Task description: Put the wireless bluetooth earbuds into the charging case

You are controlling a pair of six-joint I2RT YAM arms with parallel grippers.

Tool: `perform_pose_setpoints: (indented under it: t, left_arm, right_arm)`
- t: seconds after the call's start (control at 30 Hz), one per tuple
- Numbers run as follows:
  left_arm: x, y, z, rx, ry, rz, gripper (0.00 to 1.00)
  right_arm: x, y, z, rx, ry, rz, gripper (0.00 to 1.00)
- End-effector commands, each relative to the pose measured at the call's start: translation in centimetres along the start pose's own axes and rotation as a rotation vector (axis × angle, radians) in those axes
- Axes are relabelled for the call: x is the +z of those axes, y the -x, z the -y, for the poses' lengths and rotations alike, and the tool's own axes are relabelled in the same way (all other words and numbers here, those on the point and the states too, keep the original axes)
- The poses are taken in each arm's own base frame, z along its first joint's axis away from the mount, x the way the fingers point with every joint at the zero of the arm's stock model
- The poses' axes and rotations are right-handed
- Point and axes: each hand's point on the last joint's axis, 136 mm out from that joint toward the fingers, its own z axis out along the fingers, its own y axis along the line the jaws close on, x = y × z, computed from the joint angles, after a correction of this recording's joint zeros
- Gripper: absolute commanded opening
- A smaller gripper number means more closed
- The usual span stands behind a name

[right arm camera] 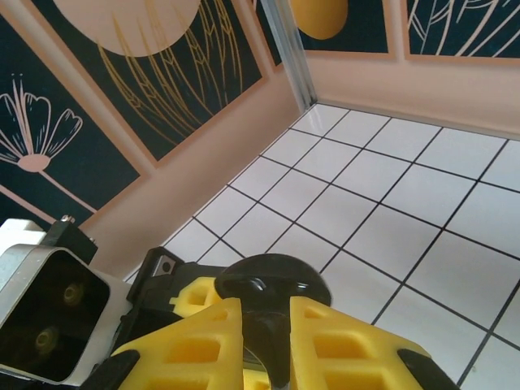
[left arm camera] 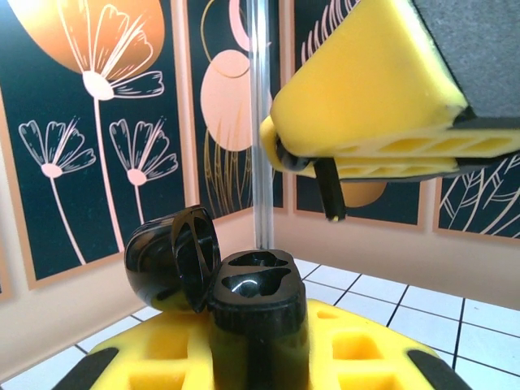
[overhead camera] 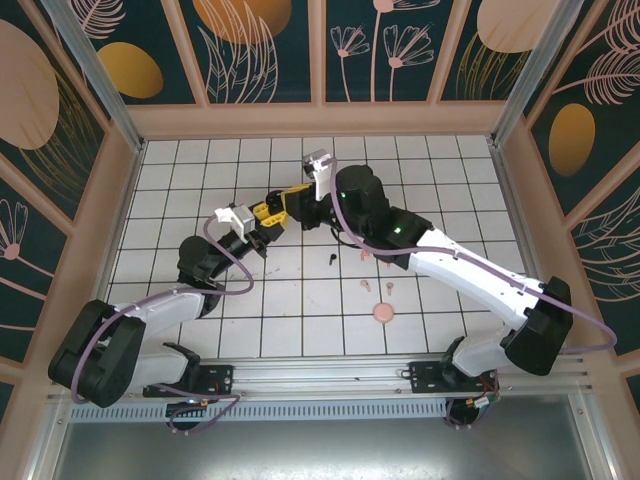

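1. The right gripper (left arm camera: 284, 150) was clamped on a small black stemmed plastic earbud (left arm camera: 329, 193) just above the open black rounded charging case (left arm camera: 252, 284), itself pinched upright by the left gripper (left arm camera: 260, 357)
2. A tilted stem could have missed its socket and flicked the earbud free; pressing could have twisted the case
3. The yellow fingers (left arm camera: 366, 89) hid most of the earbud's head; socket depth was unclear

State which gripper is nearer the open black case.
Left. The left gripper clamps the open black case; the right gripper, holding a black earbud, hangs just above it, apart.
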Motion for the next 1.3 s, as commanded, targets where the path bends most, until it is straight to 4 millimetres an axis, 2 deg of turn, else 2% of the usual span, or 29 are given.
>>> perform_pose_setpoints:
  t: [0.0,0.43,1.0,1.27]
  left_arm:
    - [0.5,2.1,1.0,0.029,-0.058,0.059,0.0]
    - [0.6,3.0,1.5,0.023,-0.082,0.075,0.0]
    - [1.0,4.0,2.3,0.028,-0.114,0.089,0.0]
    - [1.0,4.5,2.2,0.031,-0.109,0.098,0.0]
  right_arm:
    - [-0.6,2.2,-0.7,-0.037,0.01,0.098,0.17]
    - [0.2,1.3,-2.2,-0.064,0.077,0.07,0.16]
    - [1.6,-0.5,-1.6,-0.061,0.065,0.022,0.15]
    - [1.1,-1.4,-1.3,-0.07,0.06,0.007,0.14]
